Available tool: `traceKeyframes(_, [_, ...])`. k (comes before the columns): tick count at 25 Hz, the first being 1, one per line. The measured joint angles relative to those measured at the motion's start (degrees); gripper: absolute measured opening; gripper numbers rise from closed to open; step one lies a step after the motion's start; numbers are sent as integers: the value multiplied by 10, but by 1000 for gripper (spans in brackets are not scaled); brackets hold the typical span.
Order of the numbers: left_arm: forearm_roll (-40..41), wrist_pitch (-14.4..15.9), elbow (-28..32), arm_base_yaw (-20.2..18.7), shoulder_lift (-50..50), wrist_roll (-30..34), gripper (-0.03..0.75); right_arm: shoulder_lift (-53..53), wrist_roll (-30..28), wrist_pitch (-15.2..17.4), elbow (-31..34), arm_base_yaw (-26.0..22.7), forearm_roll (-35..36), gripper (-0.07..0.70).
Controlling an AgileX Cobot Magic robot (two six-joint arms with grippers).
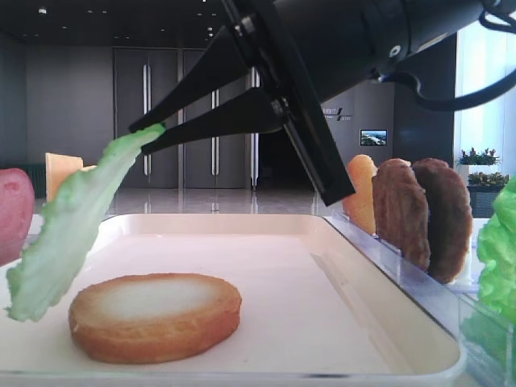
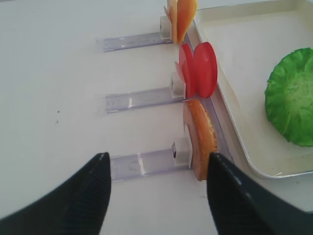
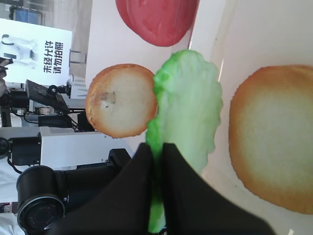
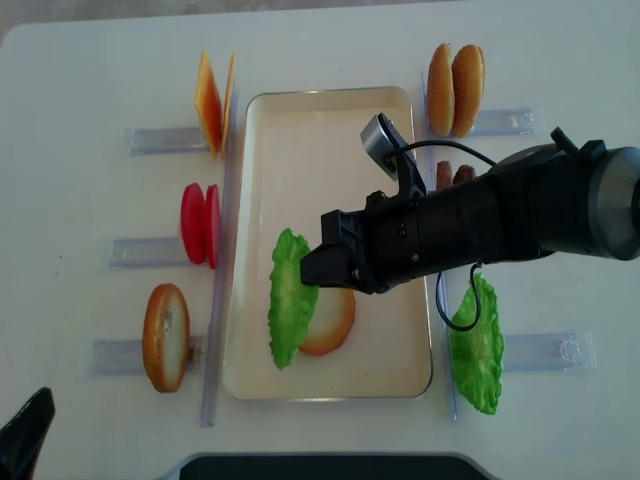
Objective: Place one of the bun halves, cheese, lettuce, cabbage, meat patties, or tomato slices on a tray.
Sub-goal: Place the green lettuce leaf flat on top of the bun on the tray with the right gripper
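Over the cream tray (image 4: 390, 150), the right gripper (image 1: 153, 133) pinches one lettuce (image 4: 291, 298) leaf, dangling toward seven o'clock above a bun half (image 1: 155, 316) lying flat near six o'clock. At eight o'clock, off the tray, the left gripper (image 2: 156, 171) spreads wide, apparently holding nothing.

From my wrist view I can read only one white sign (image 3: 36, 51) in the background: it carries Chinese characters, turned sideways, perhaps "未经允许 请勿拍照". Nothing else is readable.
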Motion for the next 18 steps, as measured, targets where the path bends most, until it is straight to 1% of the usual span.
traceKeyframes(12, [0,0,0,0,0,0,471,22,-2,12,-18,0,0,52])
traceKeyframes(15, [0,0,0,0,0,0,471,23,-2,19,-18,0,0,52])
traceKeyframes(18, [0,0,0,0,0,0,471,23,-2,34,-18,-7,0,52])
